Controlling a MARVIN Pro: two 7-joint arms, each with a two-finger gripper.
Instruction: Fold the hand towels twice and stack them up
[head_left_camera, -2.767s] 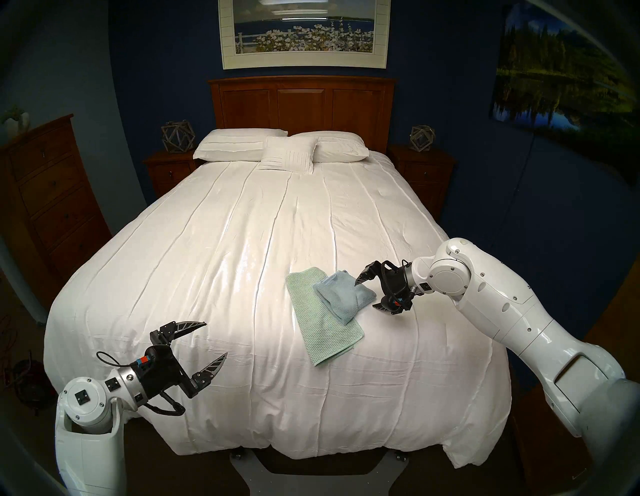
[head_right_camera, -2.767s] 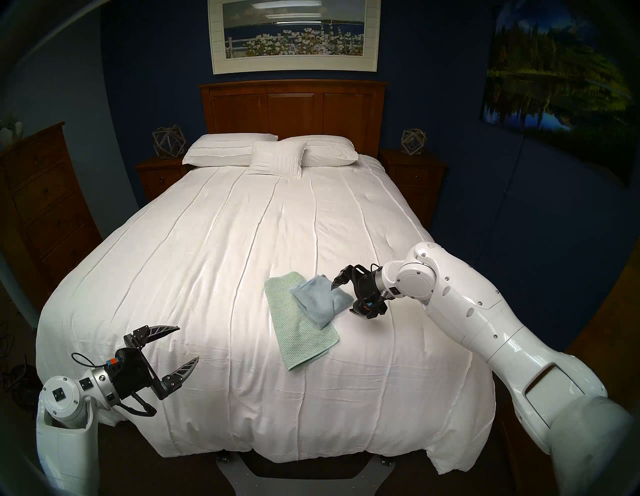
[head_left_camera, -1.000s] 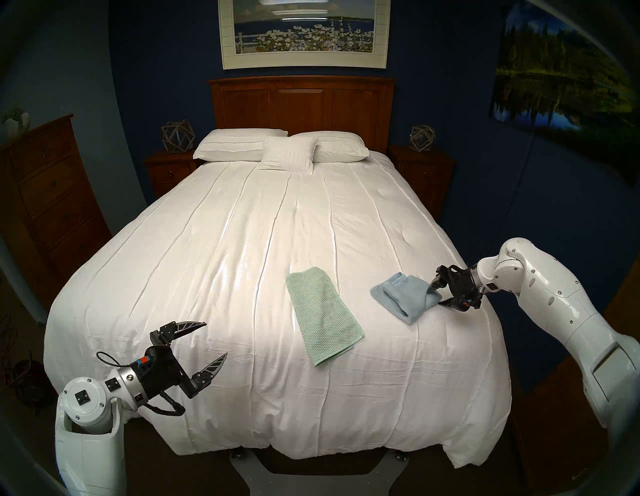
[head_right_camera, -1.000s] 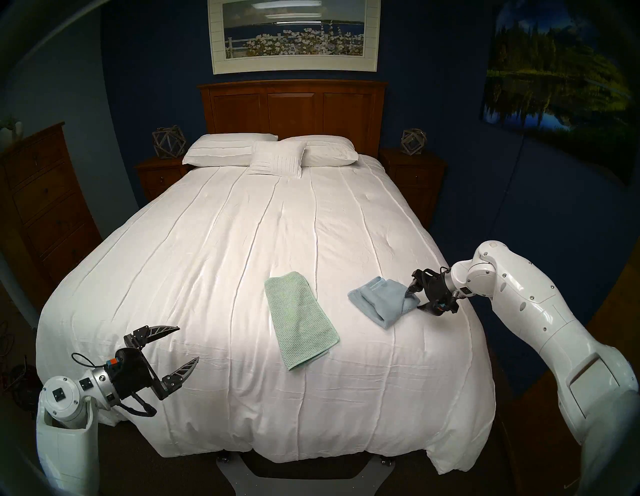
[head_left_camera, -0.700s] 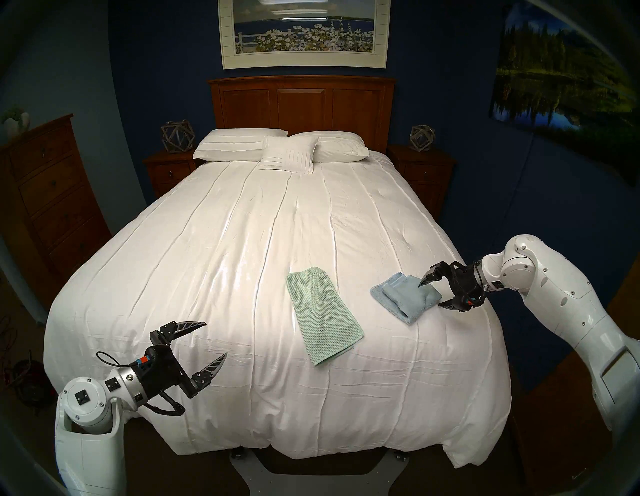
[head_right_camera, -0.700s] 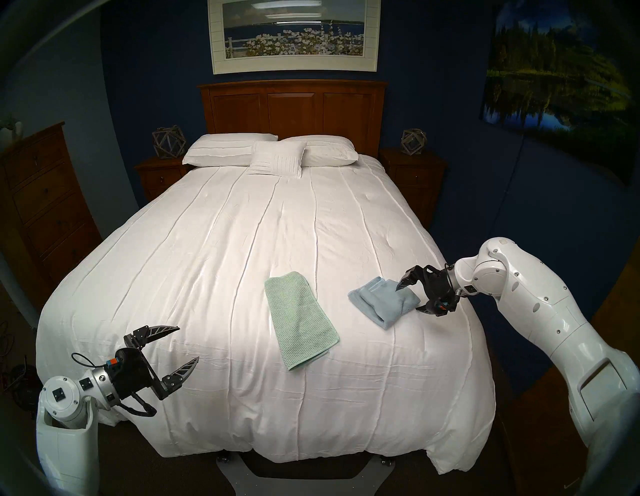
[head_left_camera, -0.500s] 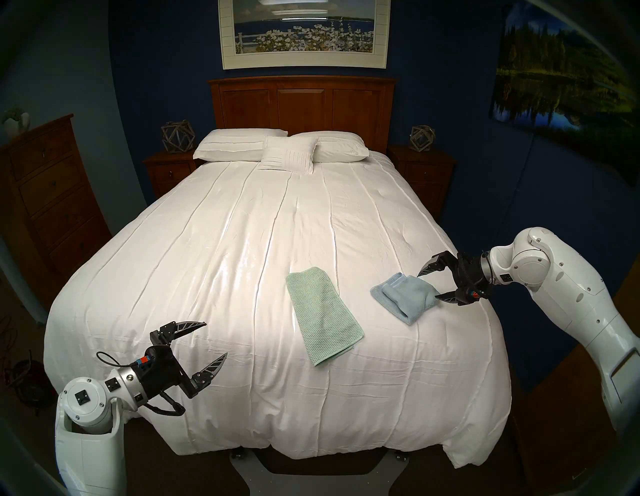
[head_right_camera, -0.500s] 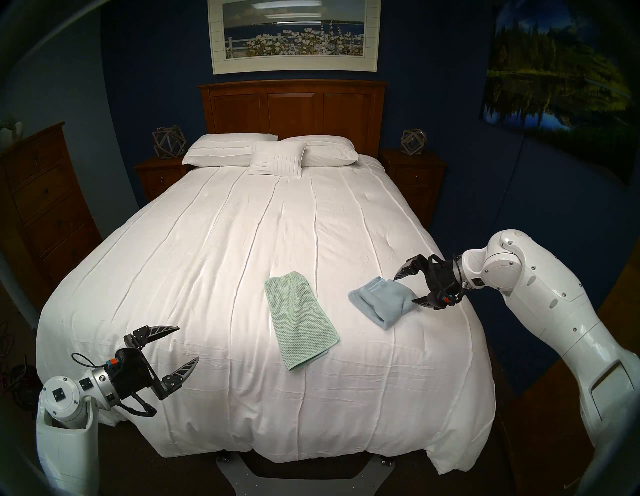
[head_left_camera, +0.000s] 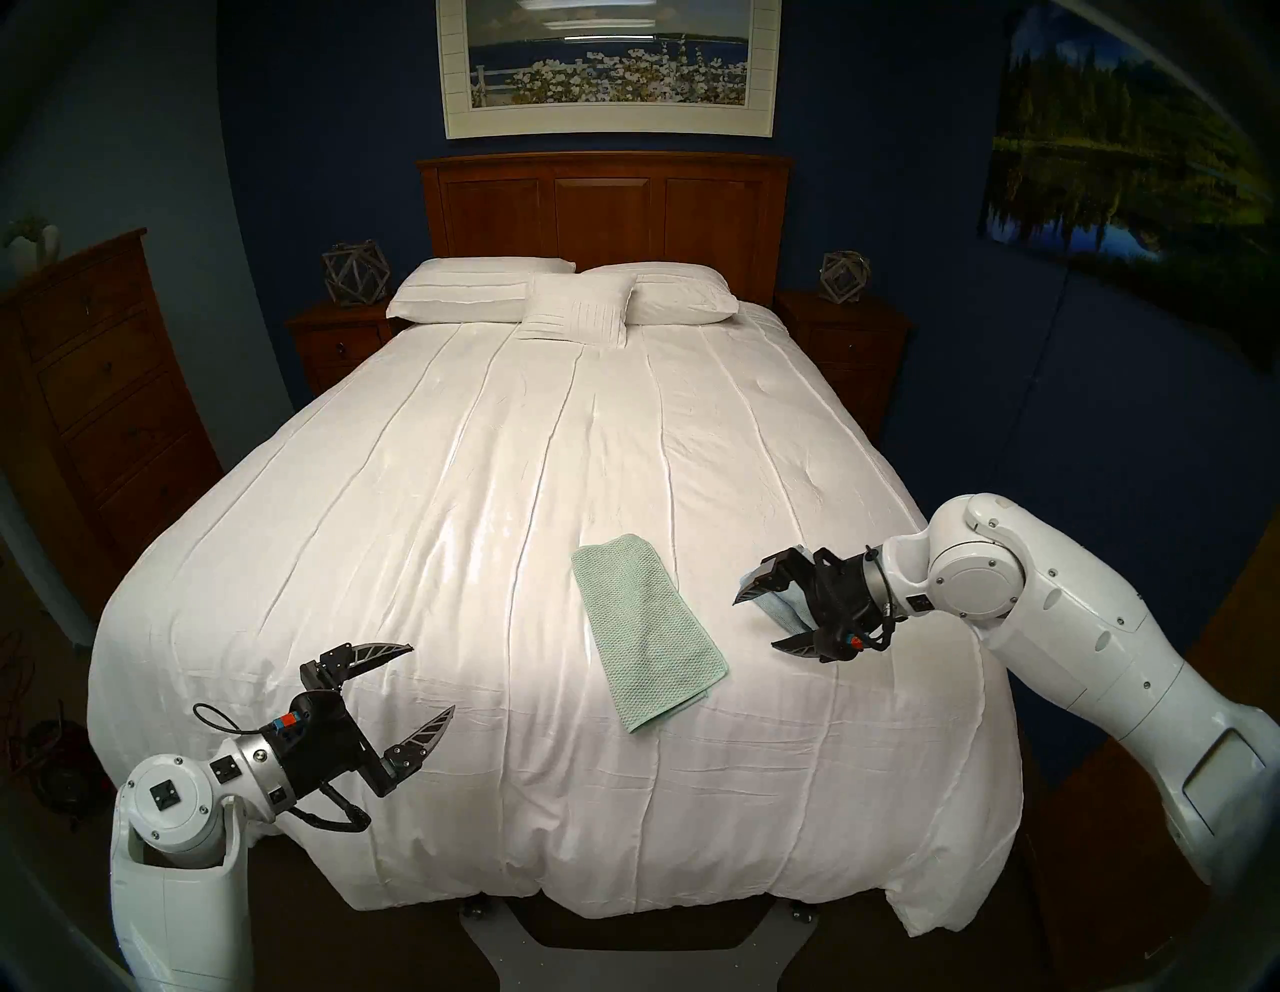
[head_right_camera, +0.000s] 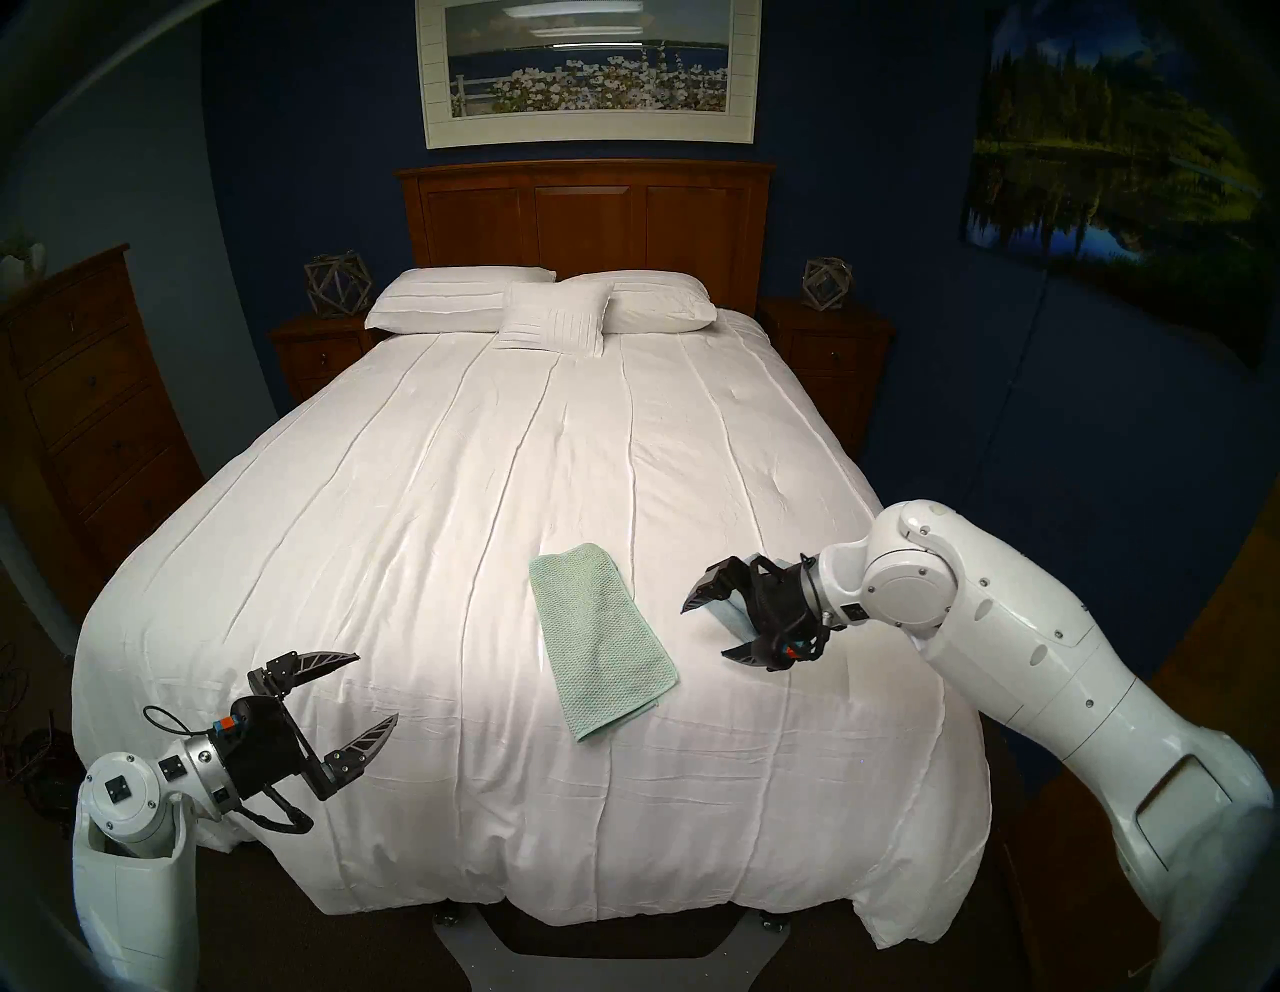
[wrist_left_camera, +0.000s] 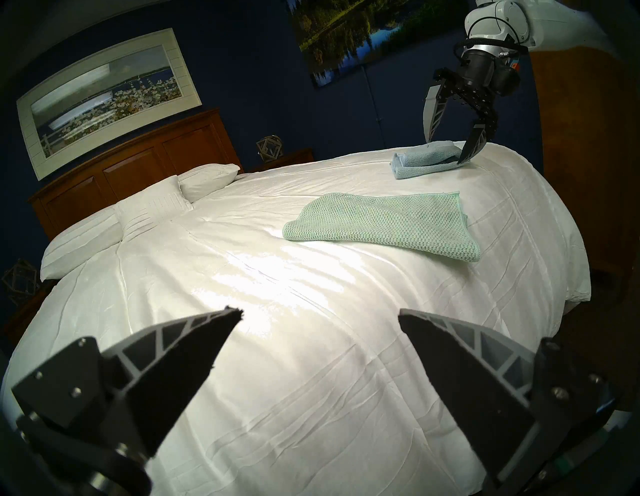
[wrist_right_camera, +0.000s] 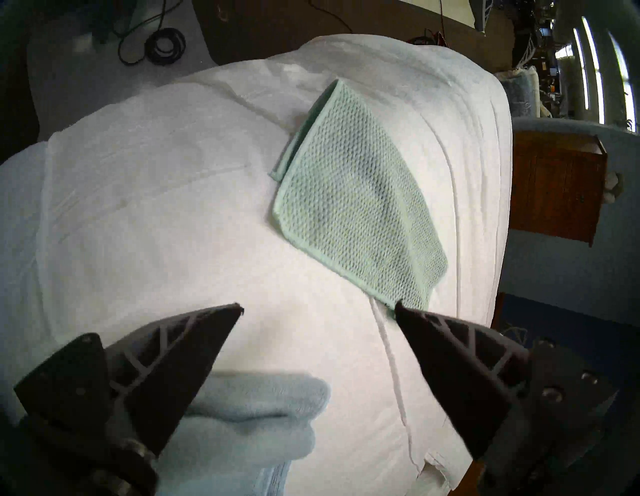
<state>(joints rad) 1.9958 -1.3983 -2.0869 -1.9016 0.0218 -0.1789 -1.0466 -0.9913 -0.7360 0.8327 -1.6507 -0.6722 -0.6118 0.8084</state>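
Left hand (head_left_camera: 418, 682) hung spread and empty over the bed's (head_left_camera: 485, 485) near left corner, mint waffle towel (head_left_camera: 647, 634) lay folded mid-bed, and farther right the right hand (head_left_camera: 755, 623) hovered spread, gripping nothing, above the folded blue towel (wrist_left_camera: 426, 161) near the bed's right edge.

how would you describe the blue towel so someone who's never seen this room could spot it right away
On the big white bed, look at the foot-end corner on the robot's right, under the open right gripper. The blue towel lies there as a small thick plush bundle. Its neighbour, the green towel, sits nearer the middle, flatter, longer and waffle-textured.
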